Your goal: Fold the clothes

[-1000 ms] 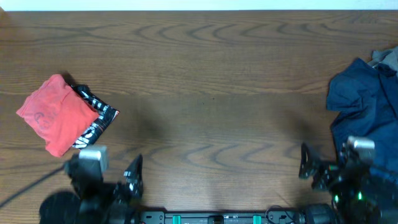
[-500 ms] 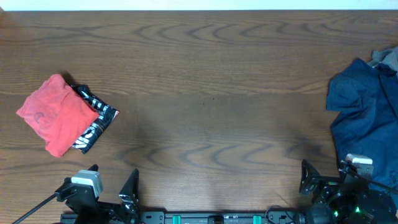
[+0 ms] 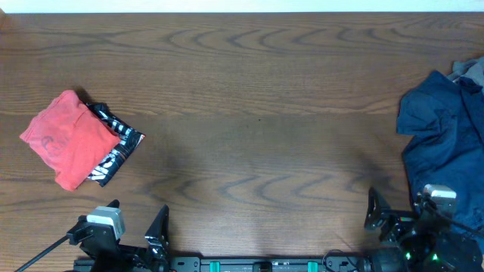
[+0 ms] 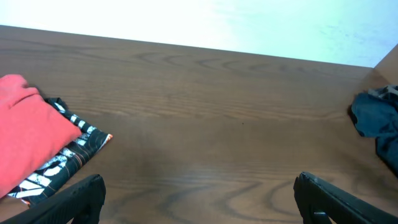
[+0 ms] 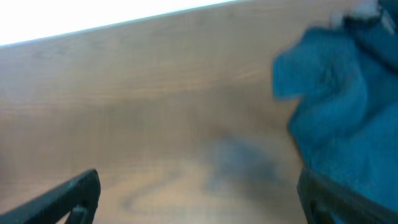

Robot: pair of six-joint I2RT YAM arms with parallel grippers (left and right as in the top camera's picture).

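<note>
Toward the left side of the worktop (image 3: 257, 91), the coral-red T-shirt (image 3: 68, 140) is seen gathered into a compact bundle, with no lettering shown on its upper face. It is laid partly over the black white-lettered garment (image 3: 119, 147), whose edge is exposed along the bundle's right and near sides. Both pieces are placed beyond the left tool (image 3: 138, 214) and slightly to its left, apart from it and not touched by it. In the left wrist view the same pair (image 4: 25, 134) is found at the left of the picture, ahead of the left tool (image 4: 199, 183), whose fingers are spread wide with only bare wood between them; nothing is held.

At the right edge, the navy garment (image 3: 446, 143) is heaped in loose, rumpled folds that run out of the overhead picture. The right tool (image 3: 397, 211) is positioned near its near-left border; whether cloth and tool touch cannot be told. In the blurred right wrist view, the right tool (image 5: 196, 186) is likewise shown wide open and empty, with the navy garment (image 5: 336, 106) beyond and to the right.

A scrap of grey fabric (image 3: 473, 69) is visible at the far-right end of the navy heap. The worktop is surfaced in brown wood grain, and a pale wall (image 3: 242, 5) is seen along its far edge.
</note>
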